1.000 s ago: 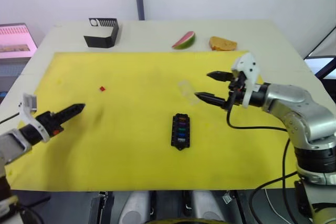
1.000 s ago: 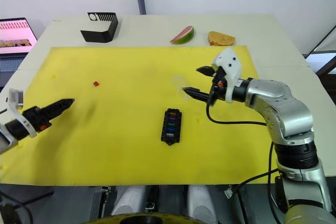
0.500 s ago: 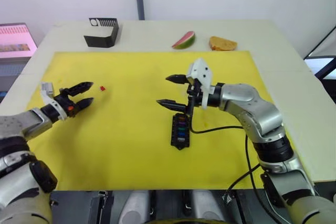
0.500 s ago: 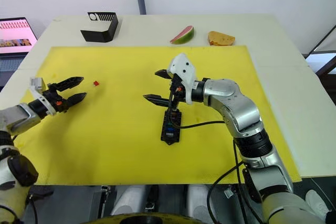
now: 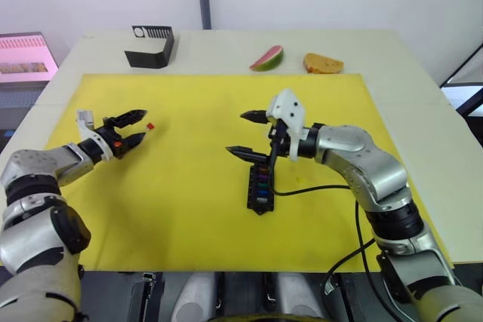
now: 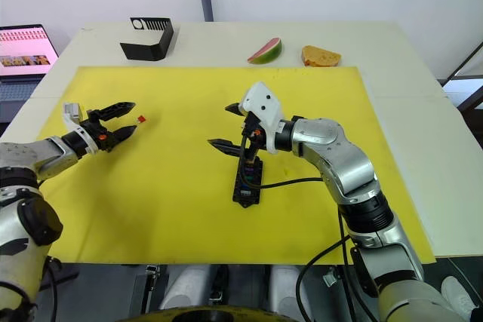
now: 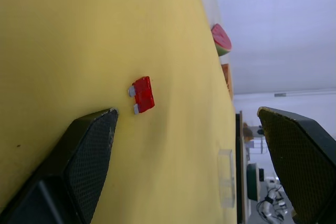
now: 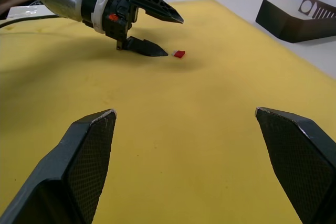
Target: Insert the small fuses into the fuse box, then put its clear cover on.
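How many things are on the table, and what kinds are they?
Loose red fuse: 1
Fuse box: 1
Clear cover: 1
Black holder: 1
Watermelon slice: 1
Bread piece: 1
Yellow mat: 1
Total: 7

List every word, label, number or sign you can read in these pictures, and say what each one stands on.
No text can be read.
Black holder: white ridged markings and a ring, no letters.
Screen beside the table: pink picture, any writing too small to read.
Fuse box, red fuse: any markings too small to tell.
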`<state>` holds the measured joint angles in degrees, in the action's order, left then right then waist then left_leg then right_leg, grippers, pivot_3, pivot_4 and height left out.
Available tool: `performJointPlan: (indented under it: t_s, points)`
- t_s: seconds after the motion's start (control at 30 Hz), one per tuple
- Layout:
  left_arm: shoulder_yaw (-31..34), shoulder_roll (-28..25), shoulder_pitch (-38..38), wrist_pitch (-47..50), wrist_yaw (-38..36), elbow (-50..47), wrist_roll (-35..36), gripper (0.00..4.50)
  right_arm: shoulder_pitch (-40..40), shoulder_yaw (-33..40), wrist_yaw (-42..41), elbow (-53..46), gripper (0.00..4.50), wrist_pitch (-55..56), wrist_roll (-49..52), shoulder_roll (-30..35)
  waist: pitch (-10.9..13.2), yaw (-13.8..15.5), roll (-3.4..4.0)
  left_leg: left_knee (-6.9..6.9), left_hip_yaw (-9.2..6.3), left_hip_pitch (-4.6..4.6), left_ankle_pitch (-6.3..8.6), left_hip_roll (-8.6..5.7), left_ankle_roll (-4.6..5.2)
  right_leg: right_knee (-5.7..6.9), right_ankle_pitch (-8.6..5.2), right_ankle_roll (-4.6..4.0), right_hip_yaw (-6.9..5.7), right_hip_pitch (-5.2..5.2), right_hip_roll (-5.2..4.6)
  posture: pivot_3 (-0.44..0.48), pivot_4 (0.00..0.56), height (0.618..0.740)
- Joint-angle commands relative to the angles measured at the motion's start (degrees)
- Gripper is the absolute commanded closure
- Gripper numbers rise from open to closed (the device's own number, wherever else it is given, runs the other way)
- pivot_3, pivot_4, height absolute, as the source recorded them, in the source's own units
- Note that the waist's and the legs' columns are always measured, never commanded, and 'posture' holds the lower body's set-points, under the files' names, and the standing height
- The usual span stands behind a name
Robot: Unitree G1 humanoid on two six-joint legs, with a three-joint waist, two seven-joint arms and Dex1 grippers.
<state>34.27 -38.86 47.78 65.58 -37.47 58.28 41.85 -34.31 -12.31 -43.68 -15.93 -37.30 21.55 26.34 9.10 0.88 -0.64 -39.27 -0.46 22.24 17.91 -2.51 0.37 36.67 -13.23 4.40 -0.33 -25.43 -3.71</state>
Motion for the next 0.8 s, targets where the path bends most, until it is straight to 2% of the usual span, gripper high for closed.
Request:
performJointPlan:
  t_s: [0.03,0.27,0.37,0.47,0.57,0.7,0.8]
  points:
    - [-1.93,2.24,1.42,-1.30,-0.58,2.16,-1.87,0.00,-0.24,2.17,0.45,-2.63,0.02,-0.09,0.32,0.82,0.00,0.07,0.00,0.00,-0.01,0.00,0.00,-0.02,0.00,0.01,0.00,0.00,0.00,0.01,-0.01,0.000,0.150,0.740]
    - [-2.93,4.00,2.36,-4.28,-1.41,4.30,-4.73,0.00,-0.33,2.86,0.98,-2.87,0.02,-0.64,0.42,1.55,-0.02,0.33,0.01,-0.02,-0.05,0.00,0.00,-0.07,0.01,0.05,0.00,0.00,0.00,0.02,-0.05,0.000,0.150,0.740]
    - [-3.24,4.96,2.31,-7.55,0.64,5.21,-6.44,0.00,-0.19,3.04,0.92,-3.12,0.02,-0.93,0.55,1.80,-0.05,0.83,0.07,-0.03,-0.05,-0.03,0.00,-0.08,0.02,0.07,0.00,0.00,0.00,0.04,-0.05,0.000,0.150,0.740]
    - [-2.00,5.38,2.61,-8.35,0.47,5.98,-5.95,0.92,-0.30,3.22,0.81,-3.59,0.00,-1.57,0.84,2.11,-0.10,1.31,0.14,-0.03,-0.05,-0.16,0.01,-0.08,0.03,0.07,0.00,0.00,0.00,0.13,-0.05,0.000,0.150,0.740]
    - [-2.76,5.25,2.49,-7.42,-0.26,5.76,-6.43,2.47,-0.34,3.48,0.91,-3.78,0.00,-2.06,1.03,1.99,-0.10,1.30,0.14,-0.03,-0.05,-0.14,0.00,-0.08,0.03,0.09,0.00,0.00,0.00,0.11,-0.05,0.000,0.150,0.740]
    - [-2.51,5.35,2.32,-8.54,0.60,5.79,-7.09,2.47,-0.22,3.53,0.51,-4.15,0.00,-2.75,1.35,2.10,-0.10,1.25,0.14,-0.03,-0.04,-0.12,0.02,-0.08,0.05,0.09,0.00,0.00,0.00,0.08,-0.04,0.000,0.150,0.740]
    - [-2.69,5.43,2.12,-9.26,0.63,5.28,-7.45,3.26,-0.21,3.43,0.27,-4.36,0.00,-2.97,1.36,2.23,-0.10,1.16,0.14,-0.03,-0.04,-0.12,0.02,-0.08,0.05,0.09,0.00,0.00,0.00,0.08,-0.04,0.000,0.150,0.740]
